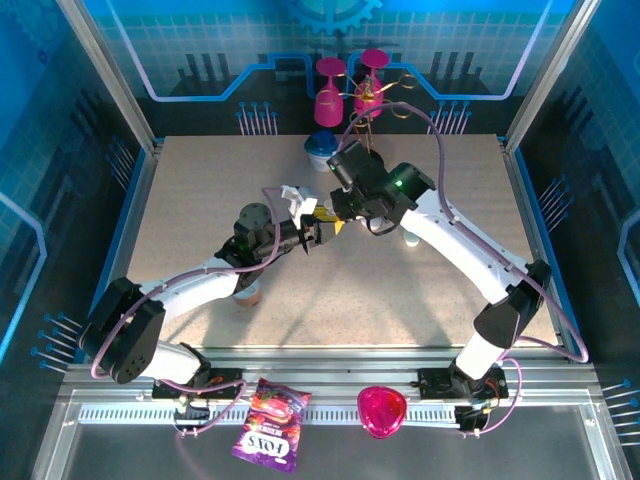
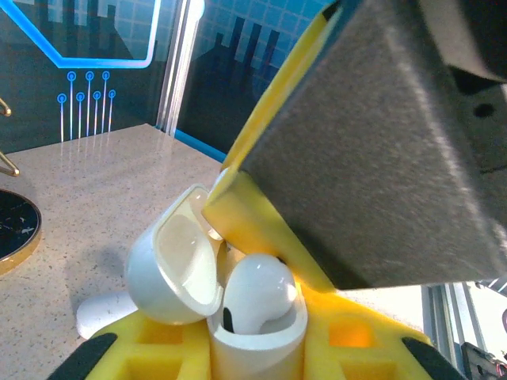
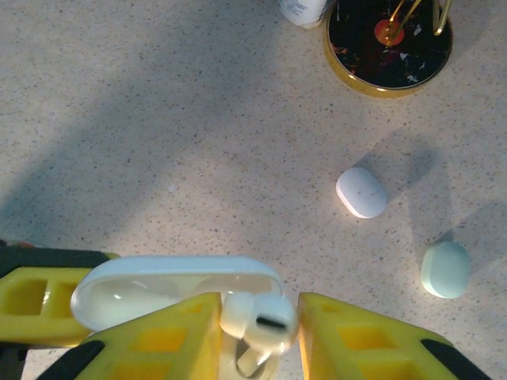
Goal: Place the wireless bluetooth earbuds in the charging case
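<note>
My left gripper holds the white charging case upright between its yellow fingers, and the lid hangs open to the left. One white earbud sits in the case's mouth. My right gripper reaches down from above, its yellow fingers touching both sides of that earbud over the open case. In the top view the two grippers meet at mid-table, the left just under the right. The other earbuds are hidden.
Two small closed cases lie on the table, one white and one pale green. A black and gold stand base with pink glasses and a blue and white cup stand at the back.
</note>
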You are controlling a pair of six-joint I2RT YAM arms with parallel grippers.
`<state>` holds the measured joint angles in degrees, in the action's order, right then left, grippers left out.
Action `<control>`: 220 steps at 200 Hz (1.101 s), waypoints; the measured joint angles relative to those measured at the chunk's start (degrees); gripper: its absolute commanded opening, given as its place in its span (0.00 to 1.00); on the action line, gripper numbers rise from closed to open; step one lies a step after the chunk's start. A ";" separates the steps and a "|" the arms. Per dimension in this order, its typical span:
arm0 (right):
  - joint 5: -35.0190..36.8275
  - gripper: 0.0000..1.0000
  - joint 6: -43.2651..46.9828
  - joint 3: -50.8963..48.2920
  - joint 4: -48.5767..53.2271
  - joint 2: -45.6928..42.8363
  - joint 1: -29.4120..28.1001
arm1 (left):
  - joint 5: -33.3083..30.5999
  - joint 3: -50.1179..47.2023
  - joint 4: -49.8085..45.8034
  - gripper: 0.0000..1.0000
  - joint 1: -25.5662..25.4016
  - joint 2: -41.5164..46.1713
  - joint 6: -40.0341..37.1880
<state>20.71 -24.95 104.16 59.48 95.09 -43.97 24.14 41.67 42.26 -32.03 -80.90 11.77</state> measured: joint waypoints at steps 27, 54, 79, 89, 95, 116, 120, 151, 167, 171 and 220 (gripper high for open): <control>-0.79 0.33 0.00 -0.63 -0.48 -0.87 0.00 | 0.02 0.26 0.02 0.00 0.00 0.00 0.20; -1.53 0.33 -0.02 -1.05 -0.92 -1.36 0.00 | 0.02 0.28 0.02 0.00 0.04 0.00 0.20; -2.32 0.35 -0.02 -1.40 -1.31 -1.92 0.00 | -0.02 0.28 0.02 0.00 0.04 0.00 0.20; -2.73 0.38 -0.04 -1.81 -1.60 -2.38 0.00 | -0.04 0.28 0.02 0.00 0.04 0.00 0.20; -2.95 0.40 -0.15 -2.05 -1.68 -2.69 0.00 | -0.02 0.28 0.04 0.00 0.04 0.00 0.20; -3.54 0.47 -0.42 -3.08 -2.23 -4.13 0.00 | -0.04 0.28 0.22 0.00 0.04 0.00 0.17; -3.67 0.48 -0.31 -3.32 -2.34 -4.52 0.02 | -0.04 0.28 0.28 0.00 0.04 0.00 0.17; -5.35 0.55 -0.85 -6.25 -4.81 -8.17 0.44 | -0.04 0.26 1.92 0.00 0.20 0.00 -0.28; -7.58 0.56 -1.77 -9.16 -7.34 -11.02 1.84 | 0.09 -0.35 5.03 0.00 0.33 -0.13 -1.46; -8.39 0.56 -2.14 -10.08 -8.09 -11.76 2.40 | 0.31 -0.70 6.32 0.00 0.46 -0.26 -1.75; -21.42 0.55 -7.74 -21.49 -17.22 -19.30 12.85 | 4.15 -3.69 16.98 0.00 1.90 -4.59 -3.13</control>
<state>-0.71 -32.69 82.67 42.26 75.79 -31.11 28.29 37.98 59.24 -30.13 -85.49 8.64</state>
